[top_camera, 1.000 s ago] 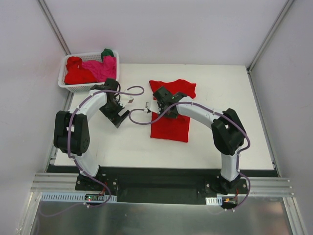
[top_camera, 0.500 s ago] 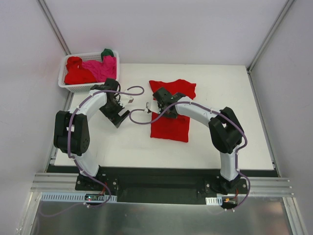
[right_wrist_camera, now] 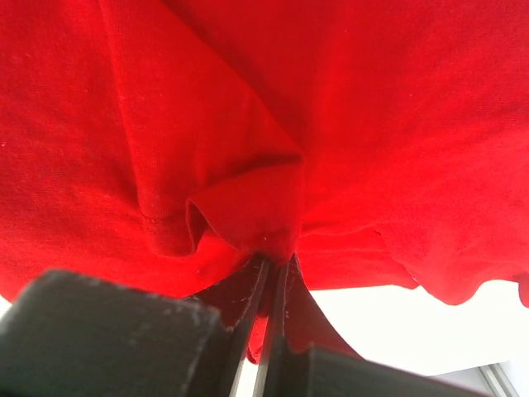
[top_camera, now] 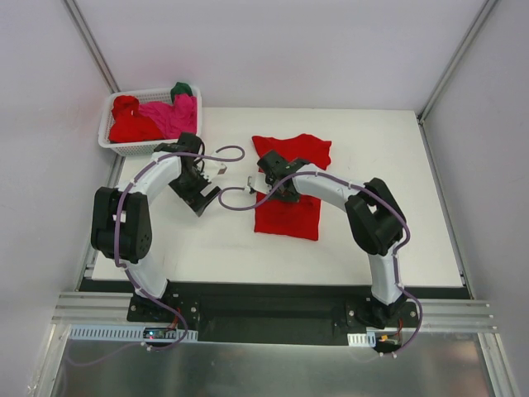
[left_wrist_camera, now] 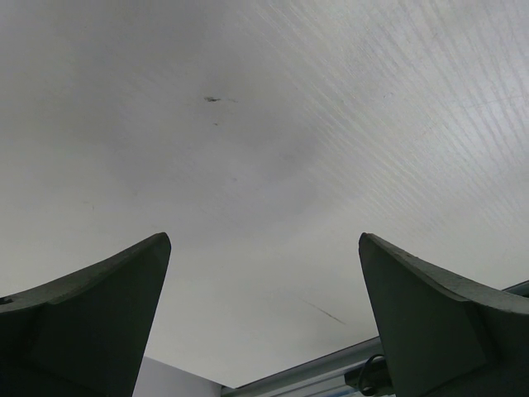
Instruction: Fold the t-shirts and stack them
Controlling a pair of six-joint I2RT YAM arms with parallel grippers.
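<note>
A bright red t-shirt (top_camera: 291,211) lies partly folded on the white table, near its middle. My right gripper (top_camera: 266,172) sits near the shirt's middle and is shut on a pinched fold of the red cloth (right_wrist_camera: 273,219), which fills the right wrist view. My left gripper (top_camera: 216,169) is open and empty, left of the shirt above bare table; its wrist view shows only the two spread fingers (left_wrist_camera: 99,314) and white surface. More shirts, red (top_camera: 132,124), magenta-pink (top_camera: 169,114) and dark green (top_camera: 182,88), are heaped in the basket.
A white lattice basket (top_camera: 124,147) stands at the table's back left corner, close behind my left arm. The table's metal rail (top_camera: 273,318) runs along the near edge.
My right arm's elbow has shifted left and back, and its gripper has come down a little. The left arm has not moved.
</note>
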